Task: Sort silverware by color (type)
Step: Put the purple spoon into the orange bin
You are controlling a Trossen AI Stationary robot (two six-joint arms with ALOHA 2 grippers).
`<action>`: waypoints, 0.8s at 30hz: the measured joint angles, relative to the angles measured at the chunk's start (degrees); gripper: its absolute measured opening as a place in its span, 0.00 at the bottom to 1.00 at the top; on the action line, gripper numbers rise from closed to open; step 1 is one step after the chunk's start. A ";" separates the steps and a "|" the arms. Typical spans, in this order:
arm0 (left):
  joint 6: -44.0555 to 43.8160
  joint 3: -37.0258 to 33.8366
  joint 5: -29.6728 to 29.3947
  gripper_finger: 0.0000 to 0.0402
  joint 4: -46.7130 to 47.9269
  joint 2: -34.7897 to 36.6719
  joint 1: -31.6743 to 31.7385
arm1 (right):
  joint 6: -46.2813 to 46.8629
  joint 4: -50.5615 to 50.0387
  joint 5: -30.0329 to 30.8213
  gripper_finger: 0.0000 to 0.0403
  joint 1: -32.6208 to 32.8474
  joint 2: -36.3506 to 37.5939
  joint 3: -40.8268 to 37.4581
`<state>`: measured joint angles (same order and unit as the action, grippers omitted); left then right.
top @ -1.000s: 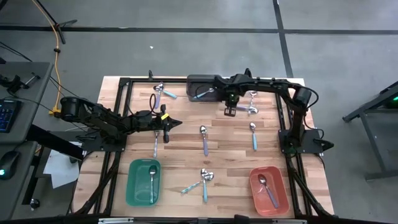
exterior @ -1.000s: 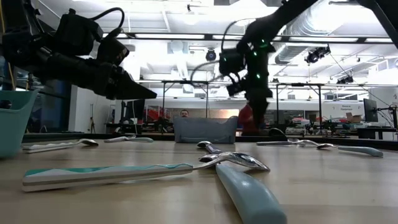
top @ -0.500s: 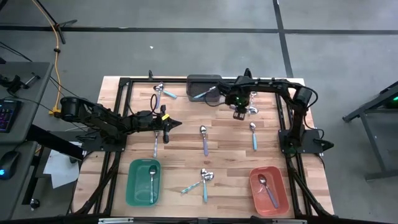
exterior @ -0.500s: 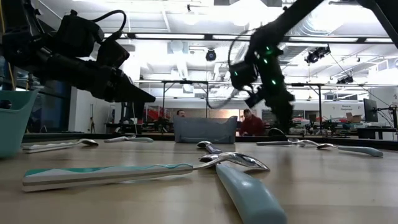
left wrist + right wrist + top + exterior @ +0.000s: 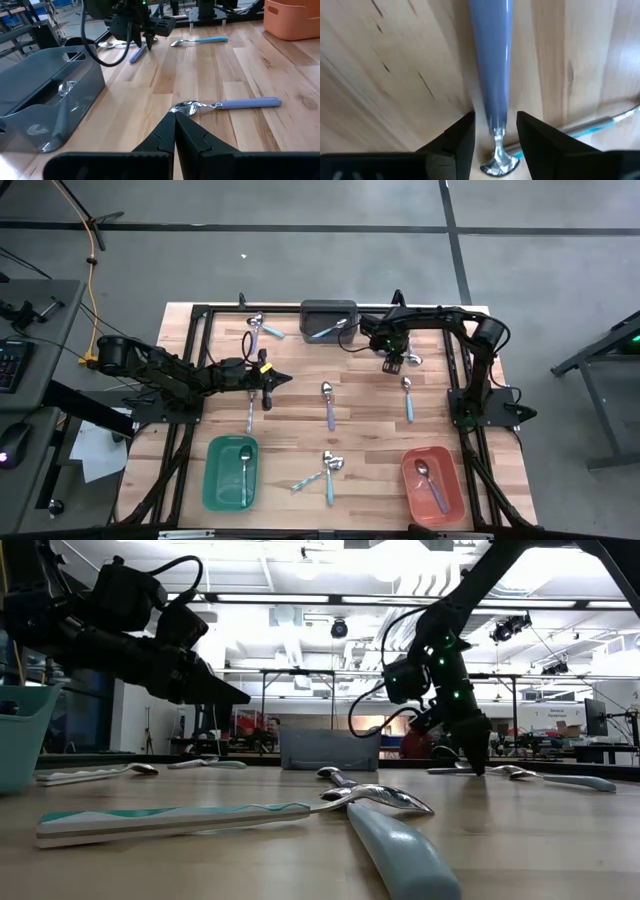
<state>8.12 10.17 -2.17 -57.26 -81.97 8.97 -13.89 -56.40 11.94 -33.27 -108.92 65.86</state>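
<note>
- Near the table's far right corner, the right gripper [image 5: 393, 363] is lowered over a purple-handled spoon [image 5: 491, 65]; its fingers [image 5: 460, 137] are spread either side of the handle, not yet pinching.
- At table centre-left, the left gripper [image 5: 270, 379] is held above the wood, pressed together, empty.
- Sorting is judged partly done: one spoon each is seen in the green tray [image 5: 212, 480], the orange tray [image 5: 452, 488] and the grey bin [image 5: 328, 308].
- Spoons left loose on the table [image 5: 370, 430]: far left, centre, right, near edge.
- Silverware: shiny metal bowls, thin light-blue, teal or purple handles.
</note>
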 joint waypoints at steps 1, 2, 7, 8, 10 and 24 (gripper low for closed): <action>0.00 0.00 0.00 0.00 -0.02 0.00 0.00 | -0.05 0.26 -0.70 0.34 -0.01 0.00 0.09; 0.00 0.00 0.00 0.00 -0.02 0.00 0.00 | 0.02 0.32 -1.41 0.33 -0.01 0.00 0.12; 0.00 0.00 0.00 0.00 0.00 0.00 0.00 | 1.44 0.89 -3.62 0.24 -0.53 0.24 -0.96; 0.00 0.00 0.00 0.00 0.00 0.00 0.00 | 1.70 0.86 -3.87 0.22 -0.52 0.23 -1.15; 0.00 0.00 0.00 0.00 0.00 0.00 0.00 | 1.91 0.83 -4.65 0.19 -0.51 0.22 -1.28; 0.00 0.00 0.00 0.00 0.00 0.00 0.00 | 4.63 -1.63 -9.41 0.06 1.92 -0.37 3.23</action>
<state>8.12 10.17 -2.17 -57.25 -81.97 8.97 -9.26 -58.03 2.53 -31.35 -109.30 69.08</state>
